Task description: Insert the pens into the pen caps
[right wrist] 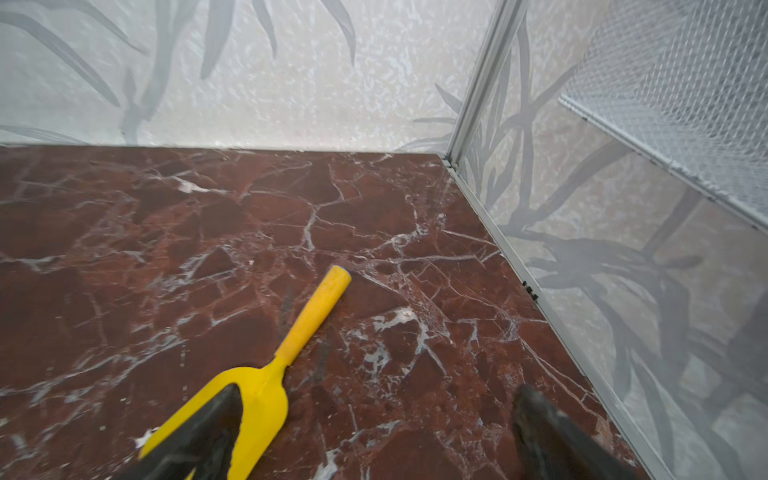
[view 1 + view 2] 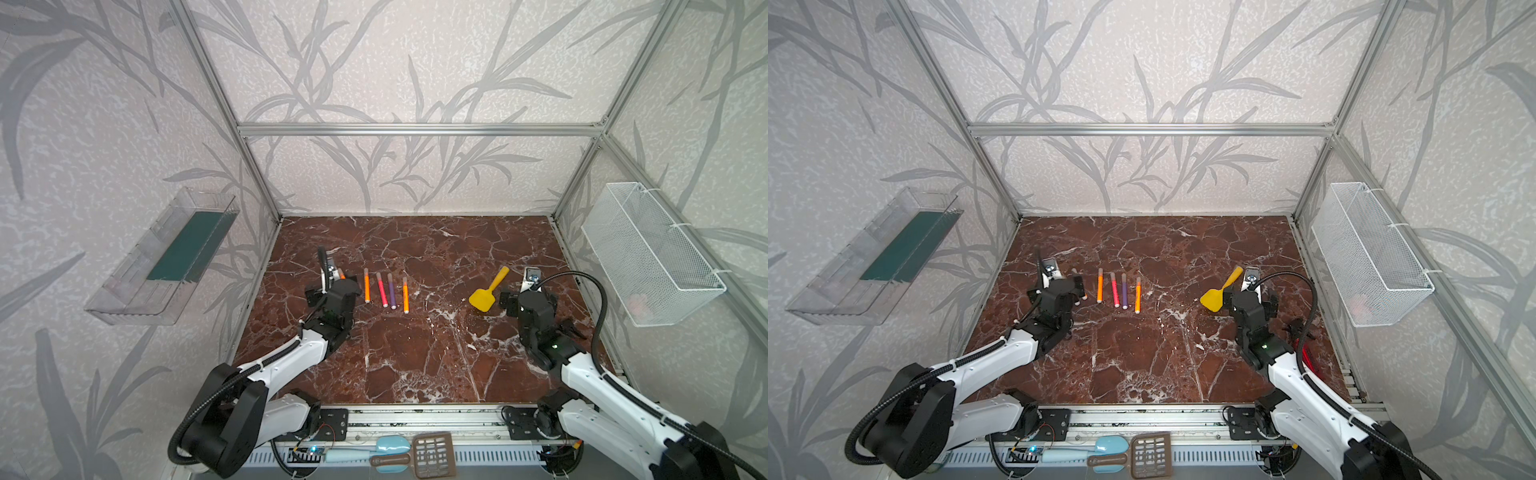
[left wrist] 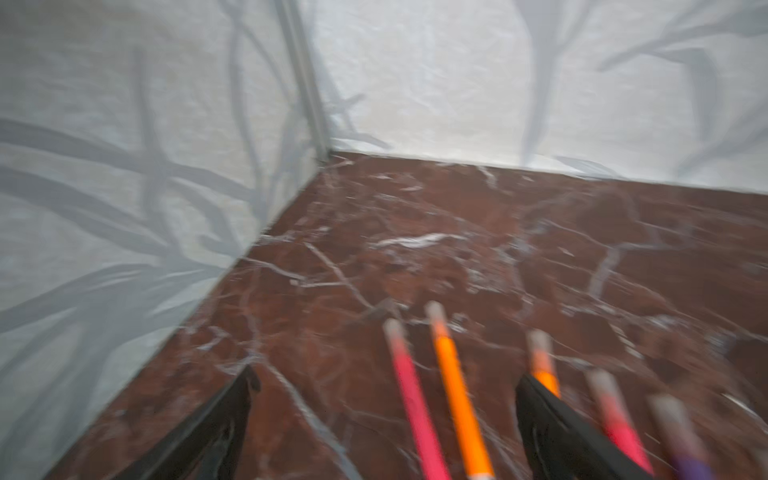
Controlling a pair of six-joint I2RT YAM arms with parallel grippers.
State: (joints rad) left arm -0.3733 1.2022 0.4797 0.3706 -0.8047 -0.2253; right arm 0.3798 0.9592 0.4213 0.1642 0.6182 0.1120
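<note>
Several pens lie side by side on the marble table, left of the middle. In both top views an orange pen, a red-pink pen, a purple pen and another orange pen show. Each carries a pale pen cap on its far end. My left gripper hangs open over the row's left end. A red-pink pen and an orange pen lie below, between its fingers. My right gripper stands open at the right, holding nothing.
A yellow spatula lies beside my right gripper, its blade partly under one finger. A white wire basket hangs on the right wall and a clear tray on the left wall. Scoops lie on the front rail.
</note>
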